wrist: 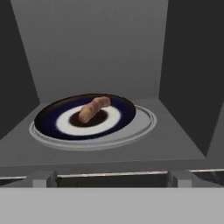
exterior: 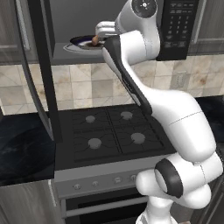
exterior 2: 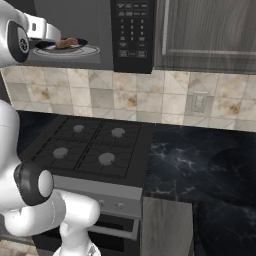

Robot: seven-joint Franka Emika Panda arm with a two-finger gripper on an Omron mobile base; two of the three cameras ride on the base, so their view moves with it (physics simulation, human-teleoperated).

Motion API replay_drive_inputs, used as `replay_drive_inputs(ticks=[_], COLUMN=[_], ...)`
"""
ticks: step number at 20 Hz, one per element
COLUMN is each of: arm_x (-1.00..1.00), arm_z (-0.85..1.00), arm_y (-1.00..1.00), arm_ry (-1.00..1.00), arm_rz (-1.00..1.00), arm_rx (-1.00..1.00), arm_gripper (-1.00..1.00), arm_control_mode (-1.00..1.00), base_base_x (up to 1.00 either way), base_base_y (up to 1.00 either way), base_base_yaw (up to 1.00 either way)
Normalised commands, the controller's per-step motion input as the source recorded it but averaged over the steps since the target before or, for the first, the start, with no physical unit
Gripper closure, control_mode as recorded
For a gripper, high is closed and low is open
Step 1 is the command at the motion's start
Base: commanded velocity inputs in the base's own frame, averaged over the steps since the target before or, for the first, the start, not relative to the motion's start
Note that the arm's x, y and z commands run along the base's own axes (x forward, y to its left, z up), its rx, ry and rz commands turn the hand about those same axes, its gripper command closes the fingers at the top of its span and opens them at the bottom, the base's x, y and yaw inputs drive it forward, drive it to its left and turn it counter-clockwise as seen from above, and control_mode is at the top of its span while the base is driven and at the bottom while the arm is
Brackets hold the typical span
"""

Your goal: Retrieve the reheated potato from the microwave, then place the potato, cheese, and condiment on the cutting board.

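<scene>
hand view looks straight into the open microwave (wrist: 183,65), where the potato (wrist: 92,108) lies on a dark-rimmed plate (wrist: 52,116) on the turntable. the pincer (wrist: 111,178) stands wide at the doorway, lined up, i judge, to reach in and grip the potato.

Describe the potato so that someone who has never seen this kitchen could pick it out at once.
Look above the stove at the black microwave, whose door stands open. Inside, a dark-rimmed round plate sits on the turntable. The potato is the small tan-brown oblong lump lying at the plate's middle, the only food on it.
</scene>
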Motion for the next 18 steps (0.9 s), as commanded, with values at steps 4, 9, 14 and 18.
replay_drive_inputs(ticks=[4,9,14,18], arm_x=[0.38,0.39,0.44,0.38], arm_z=[-0.12,-0.09,-0.01,-0.03], arm_y=[0.08,0.07,0.09,0.09], arm_ry=[-0.01,-0.01,0.00,0.00], arm_rz=[0.00,0.00,0.00,0.00], arm_rx=[0.00,0.00,0.00,0.00], arm_gripper=[-1.00,-1.00,-1.00,-1.00], arm_control_mode=[-1.00,-1.00,-1.00,-1.00], base_base_x=[0.00,0.00,0.00,0.00], base_base_y=[0.00,0.00,0.00,0.00], base_base_yaw=[0.00,0.00,0.00,0.00])
